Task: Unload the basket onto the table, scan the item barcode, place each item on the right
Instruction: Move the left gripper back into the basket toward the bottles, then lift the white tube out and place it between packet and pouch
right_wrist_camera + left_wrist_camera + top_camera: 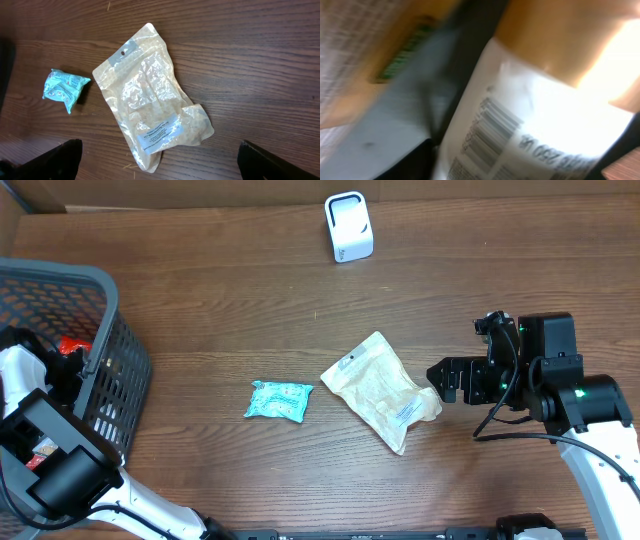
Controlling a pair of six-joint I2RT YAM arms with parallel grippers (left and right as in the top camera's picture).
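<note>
Blur fills my left wrist view, so I cannot tell how my left gripper stands or whether it has hold of anything; overhead it is hidden too, with my left arm (pixel 60 465) reaching down into the basket (pixel 125 380) at the table's left edge. What that wrist view does show, very close, is an orange item (pixel 560 35) with a white label (pixel 545 120) and a barcode (pixel 490 130) printed on it, lying at a slant across the frame. My right gripper (pixel 436 383) hangs low over the table (pixel 250 300) with its jaws spread wide and nothing between them, just beside the right edge of a clear pouch (pixel 380 390). The pouch lies flat with a small white sticker near its lower end. Left of it, apart from it, lies a teal packet (pixel 278 400). The white scanner (pixel 348 227) stands upright at the far edge of the table, well apart from both arms and from the basket.
</note>
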